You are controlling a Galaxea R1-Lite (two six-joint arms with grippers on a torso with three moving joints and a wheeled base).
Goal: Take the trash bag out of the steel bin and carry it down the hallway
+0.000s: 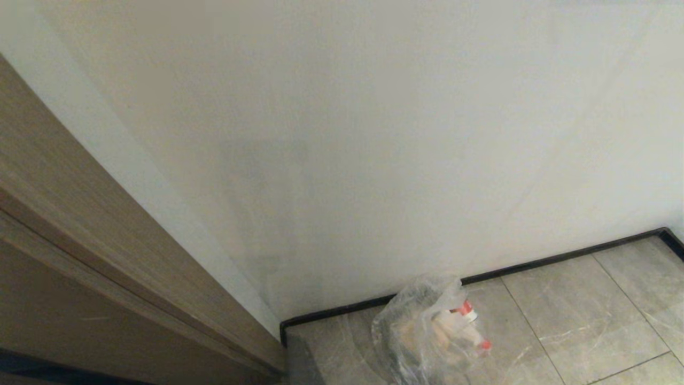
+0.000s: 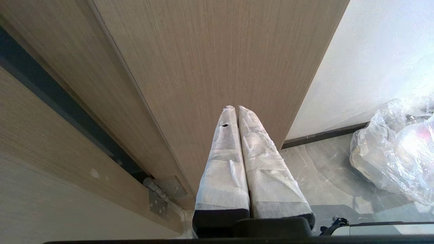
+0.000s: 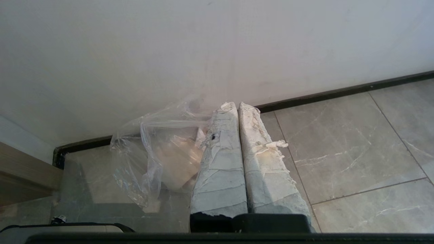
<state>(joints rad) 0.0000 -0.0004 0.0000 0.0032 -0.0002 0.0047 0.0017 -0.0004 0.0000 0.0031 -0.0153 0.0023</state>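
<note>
The trash bag [image 1: 427, 331], clear and crinkly with white scraps and a red-capped item inside, lies on the hallway floor [image 1: 588, 315] in the corner by the white wall. It also shows in the left wrist view as the trash bag [image 2: 396, 159] and in the right wrist view as the trash bag [image 3: 159, 159]. My right gripper [image 3: 236, 104] is shut, its taped fingers beside and above the bag with nothing seen between them. My left gripper [image 2: 236, 107] is shut and empty, facing a brown door panel [image 2: 220, 51]. The steel bin is out of view. Neither arm shows in the head view.
A white wall [image 1: 374, 133] with a black baseboard [image 1: 534, 264] closes the way ahead. A brown door panel [image 1: 80, 240] stands at the left, with a hinge [image 2: 159, 193] low on it. Grey marbled tiles run off to the right.
</note>
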